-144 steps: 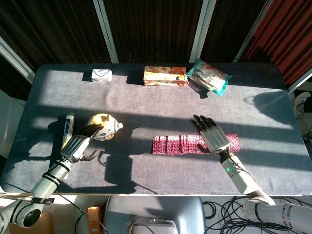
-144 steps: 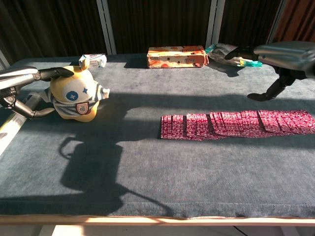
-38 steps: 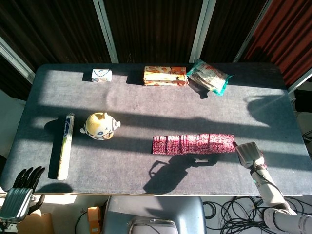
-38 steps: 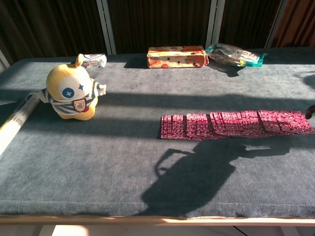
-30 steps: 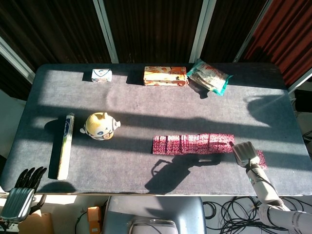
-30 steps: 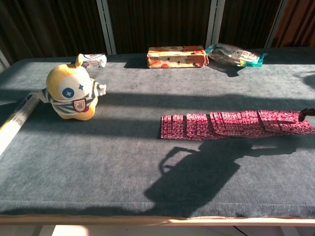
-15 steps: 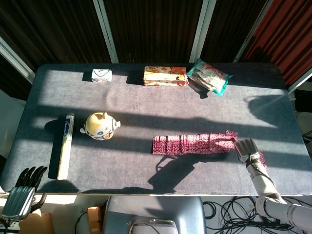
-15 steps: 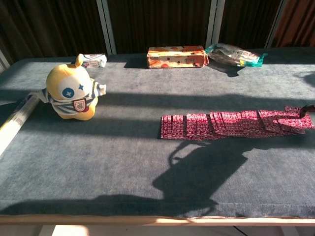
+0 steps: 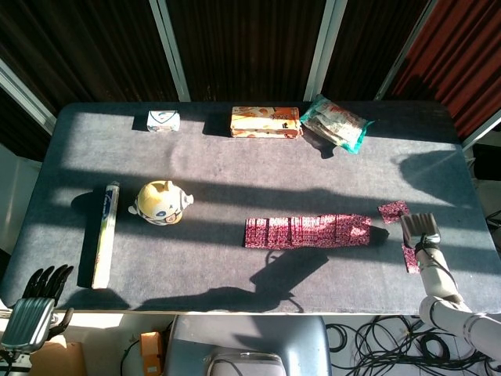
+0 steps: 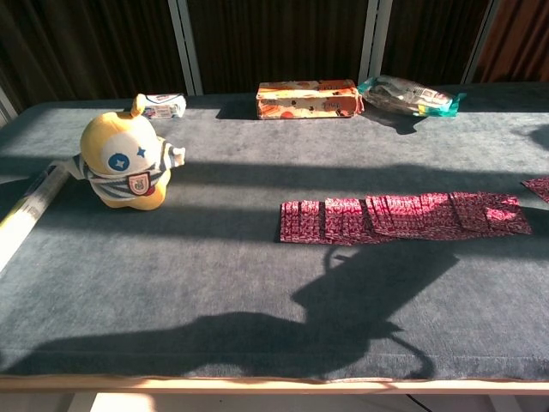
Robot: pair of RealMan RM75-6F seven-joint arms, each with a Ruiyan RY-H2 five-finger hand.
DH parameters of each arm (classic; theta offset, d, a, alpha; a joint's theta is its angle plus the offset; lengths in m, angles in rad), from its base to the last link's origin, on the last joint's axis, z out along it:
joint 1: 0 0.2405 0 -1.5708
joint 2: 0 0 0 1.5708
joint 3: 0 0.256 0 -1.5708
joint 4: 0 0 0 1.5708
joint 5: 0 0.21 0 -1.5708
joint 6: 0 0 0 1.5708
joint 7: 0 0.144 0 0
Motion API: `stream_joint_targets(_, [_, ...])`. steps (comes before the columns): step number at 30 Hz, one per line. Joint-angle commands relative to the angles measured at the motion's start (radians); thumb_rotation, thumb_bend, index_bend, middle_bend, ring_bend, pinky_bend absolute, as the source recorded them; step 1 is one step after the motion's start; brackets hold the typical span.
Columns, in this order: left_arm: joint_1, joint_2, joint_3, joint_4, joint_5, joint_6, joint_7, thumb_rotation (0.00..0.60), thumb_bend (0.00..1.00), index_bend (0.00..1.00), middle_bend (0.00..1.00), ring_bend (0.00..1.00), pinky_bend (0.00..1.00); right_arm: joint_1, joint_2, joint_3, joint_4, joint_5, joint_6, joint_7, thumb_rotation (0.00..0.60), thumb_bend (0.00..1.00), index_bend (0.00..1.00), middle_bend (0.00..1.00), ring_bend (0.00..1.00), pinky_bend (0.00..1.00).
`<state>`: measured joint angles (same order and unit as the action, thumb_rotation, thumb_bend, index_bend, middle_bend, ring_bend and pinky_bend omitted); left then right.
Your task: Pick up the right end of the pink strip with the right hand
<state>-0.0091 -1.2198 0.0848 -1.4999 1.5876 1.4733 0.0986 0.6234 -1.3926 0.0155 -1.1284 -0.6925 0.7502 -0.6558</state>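
Note:
The pink strip (image 9: 305, 231) lies flat across the table's right half, also seen in the chest view (image 10: 403, 217). My right hand (image 9: 420, 227) is at the table's right edge, just past the flat part, and grips the strip's right end. Pink pieces of that end show above the hand (image 9: 393, 210) and below it (image 9: 410, 257). The chest view catches only a pink tip (image 10: 539, 185) at its right border, not the hand. My left hand (image 9: 33, 313) is held above the table's front left corner, fingers apart, holding nothing.
A yellow plush toy (image 9: 161, 203) and a long tube box (image 9: 104, 233) sit at the left. Along the back edge are a small white box (image 9: 163, 121), an orange box (image 9: 265, 121) and a snack bag (image 9: 335, 121). Arm shadows cross the grey tablecloth (image 9: 235, 172).
The right hand moved right, came down and closed on the strip's right end; the flat part now looks shorter. The left hand moved from beside the toy to the front left corner.

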Motion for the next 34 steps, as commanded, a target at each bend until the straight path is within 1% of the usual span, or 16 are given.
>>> stream_joint_targets(1, [-0.001, 0.001, -0.001, -0.001, 0.001, 0.000, -0.001, 0.600, 0.39, 0.00, 0.08, 0.04, 0.06, -0.007, 0.017, 0.007, -0.016, -0.023, 0.012, 0.031, 0.600, 0.68, 0.21, 0.89, 0.95, 1.00])
stream_joint_targets(5, [-0.001, 0.003, -0.002, -0.003, 0.007, 0.008, -0.010, 0.600, 0.39, 0.00, 0.07, 0.04, 0.06, -0.036, 0.060, 0.015, -0.085, -0.108, 0.076, 0.100, 0.600, 0.68, 0.20, 0.89, 0.95, 1.00])
stream_joint_targets(6, [0.001, 0.004, -0.003, -0.003, 0.009, 0.014, -0.015, 0.600, 0.39, 0.00, 0.07, 0.04, 0.06, -0.052, 0.078, 0.019, -0.117, -0.145, 0.115, 0.129, 0.600, 0.68, 0.18, 0.89, 0.94, 1.00])
stream_joint_targets(8, [0.004, 0.005, -0.005, -0.002, 0.011, 0.023, -0.022, 0.600, 0.39, 0.00, 0.07, 0.04, 0.06, -0.080, 0.110, 0.021, -0.170, -0.212, 0.178, 0.179, 0.600, 0.68, 0.14, 0.87, 0.87, 0.99])
stream_joint_targets(10, [0.008, 0.007, -0.010, 0.000, 0.014, 0.039, -0.038, 0.600, 0.39, 0.00, 0.06, 0.04, 0.06, -0.134, 0.160, 0.021, -0.258, -0.322, 0.286, 0.276, 0.600, 0.60, 0.08, 0.73, 0.72, 0.91])
stream_joint_targets(11, [0.009, 0.007, -0.012, 0.001, 0.015, 0.044, -0.045, 0.600, 0.39, 0.00, 0.05, 0.04, 0.06, -0.156, 0.181, 0.015, -0.289, -0.366, 0.325, 0.313, 0.600, 0.54, 0.05, 0.62, 0.62, 0.86])
stream_joint_targets(12, [0.010, 0.007, -0.016, 0.003, 0.015, 0.051, -0.051, 0.600, 0.39, 0.00, 0.04, 0.03, 0.06, -0.182, 0.201, 0.009, -0.322, -0.410, 0.371, 0.351, 0.600, 0.45, 0.02, 0.47, 0.49, 0.78])
stream_joint_targets(13, [0.011, 0.005, -0.021, 0.004, 0.012, 0.058, -0.054, 0.600, 0.40, 0.00, 0.03, 0.03, 0.06, -0.211, 0.223, 0.000, -0.358, -0.455, 0.423, 0.387, 0.600, 0.40, 0.01, 0.38, 0.40, 0.73])
stream_joint_targets(15, [0.012, 0.003, -0.035, 0.002, -0.001, 0.066, -0.047, 0.600, 0.40, 0.00, 0.01, 0.01, 0.06, -0.291, 0.265, -0.026, -0.438, -0.556, 0.565, 0.453, 0.600, 0.34, 0.00, 0.16, 0.19, 0.57])
stream_joint_targets(16, [0.008, 0.006, -0.033, -0.006, 0.009, 0.065, -0.053, 0.600, 0.40, 0.00, 0.00, 0.00, 0.06, -0.349, 0.279, -0.047, -0.477, -0.620, 0.669, 0.480, 0.600, 0.33, 0.00, 0.11, 0.14, 0.52])
stream_joint_targets(17, [0.005, 0.010, -0.028, -0.010, 0.025, 0.067, -0.069, 0.600, 0.40, 0.00, 0.00, 0.00, 0.05, -0.390, 0.281, -0.064, -0.493, -0.671, 0.743, 0.498, 0.600, 0.33, 0.00, 0.05, 0.08, 0.41])
stream_joint_targets(18, [0.002, 0.014, -0.023, -0.012, 0.046, 0.076, -0.089, 0.600, 0.41, 0.00, 0.00, 0.00, 0.05, -0.437, 0.273, -0.084, -0.494, -0.733, 0.829, 0.521, 0.600, 0.33, 0.00, 0.02, 0.05, 0.34])
stream_joint_targets(21, [0.009, 0.005, -0.028, 0.012, 0.073, 0.118, -0.095, 0.600, 0.41, 0.00, 0.00, 0.00, 0.04, -0.515, 0.248, -0.121, -0.460, -0.840, 0.955, 0.512, 0.600, 0.32, 0.00, 0.00, 0.00, 0.19])
stream_joint_targets(23, [0.021, -0.010, -0.039, 0.024, 0.054, 0.134, -0.082, 0.600, 0.41, 0.00, 0.00, 0.00, 0.02, -0.539, 0.233, -0.127, -0.438, -0.881, 0.996, 0.507, 0.600, 0.32, 0.00, 0.00, 0.00, 0.14])
stream_joint_targets(25, [0.027, -0.010, -0.040, 0.025, 0.043, 0.135, -0.040, 0.600, 0.40, 0.00, 0.00, 0.00, 0.02, -0.551, 0.227, -0.127, -0.427, -0.895, 0.998, 0.508, 0.600, 0.32, 0.00, 0.00, 0.00, 0.13])
stream_joint_targets(34, [0.041, 0.000, -0.014, 0.013, 0.086, 0.157, -0.049, 0.600, 0.40, 0.00, 0.00, 0.00, 0.01, -0.551, 0.234, -0.096, -0.430, -0.883, 0.932, 0.509, 0.600, 0.32, 0.00, 0.00, 0.00, 0.12])
